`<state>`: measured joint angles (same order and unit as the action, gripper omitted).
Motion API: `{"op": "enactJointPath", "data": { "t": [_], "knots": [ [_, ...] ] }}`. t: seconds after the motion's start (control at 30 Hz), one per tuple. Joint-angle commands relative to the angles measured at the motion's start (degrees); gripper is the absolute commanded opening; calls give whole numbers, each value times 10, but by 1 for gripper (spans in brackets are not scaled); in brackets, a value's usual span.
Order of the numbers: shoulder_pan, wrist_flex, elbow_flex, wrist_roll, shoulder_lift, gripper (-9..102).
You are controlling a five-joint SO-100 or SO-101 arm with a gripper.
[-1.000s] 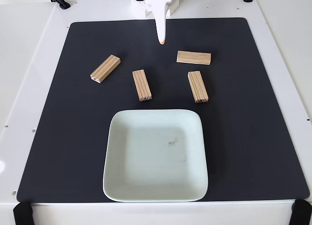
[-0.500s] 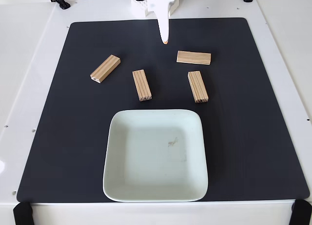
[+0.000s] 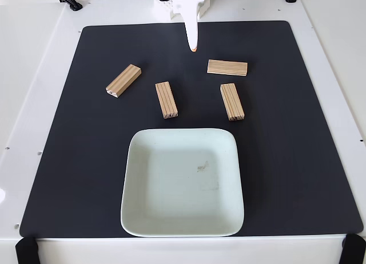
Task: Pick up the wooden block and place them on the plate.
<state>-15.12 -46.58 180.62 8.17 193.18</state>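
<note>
We see the black mat [image 3: 320, 161] covering most of the white table [image 3: 34, 58], with the plate [image 3: 143, 218] near its front edge and bare mat to either side of it. Behind the plate lie four blocks, well apart from one another: the left block [image 3: 123, 80] angled, the mid-left block [image 3: 166, 99] and mid-right block [image 3: 231, 102] pointing roughly front to back, the rearmost block [image 3: 227, 67] lying crosswise. Our arm reaches in from the back edge with the gripper [image 3: 194, 48] tapering to one orange-tipped point above bare mat, just behind the blocks and holding nothing; we cannot tell how far its jaws stand apart.
</note>
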Motion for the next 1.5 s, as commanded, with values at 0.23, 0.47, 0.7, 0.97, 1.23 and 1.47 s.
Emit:
{"op": "enactJointPath", "data": {
  "t": [0.23, 0.47, 0.7, 0.97, 1.23, 1.47],
  "knots": [
    [-2, 1, -4, -3, -1, -1],
    [2, 0, -6, -3, -2, 0],
    [-1, 0, -5, -3, -2, 0],
    [-2, 1, -5, -4, -2, 0],
    [0, 1, -12, -4, -13, 0],
    [-4, -25, -166, -4, -106, 0]
  ]
}}
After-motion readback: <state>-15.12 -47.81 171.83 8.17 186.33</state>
